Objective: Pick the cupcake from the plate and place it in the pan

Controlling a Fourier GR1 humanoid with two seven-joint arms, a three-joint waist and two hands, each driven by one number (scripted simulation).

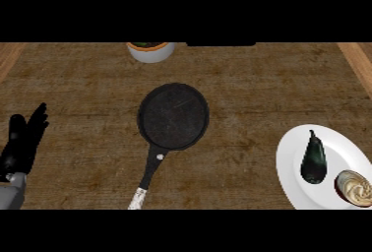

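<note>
1. We've got the cupcake (356, 187) sitting at the near-right edge of the white plate (294, 147), far right side of the worktop (87, 78). It's partly cut off by the view's edge, so we only see the swirled top and a bit of dark wrapper.
2. Just beside it on the same plate, to its left, is a dark eggplant (313, 158), long axis running away from us. Looks like it's close to the cupcake, can't tell if they touch.
3. Pan (173, 115) is in the middle of the worktop, nothing in it, handle pointing back toward us and slightly left. So the cupcake lies right of and a bit nearer than the pan bowl.
4. Only hand we see is the left hand (23, 140), way over at the left edge, fingers straight and up, holding nothing, basically parked.
5. Right hand isn't in view at all, so no idea re its fingers.
6. Key bit imo: the cupcake is on the opposite side from the left hand, w/ the pan between them. Right arm should be the nearer one, so we'd guess the pick comes from that side.
7. There's also a white pot (151, 51) at the far edge, not relevant.
</note>
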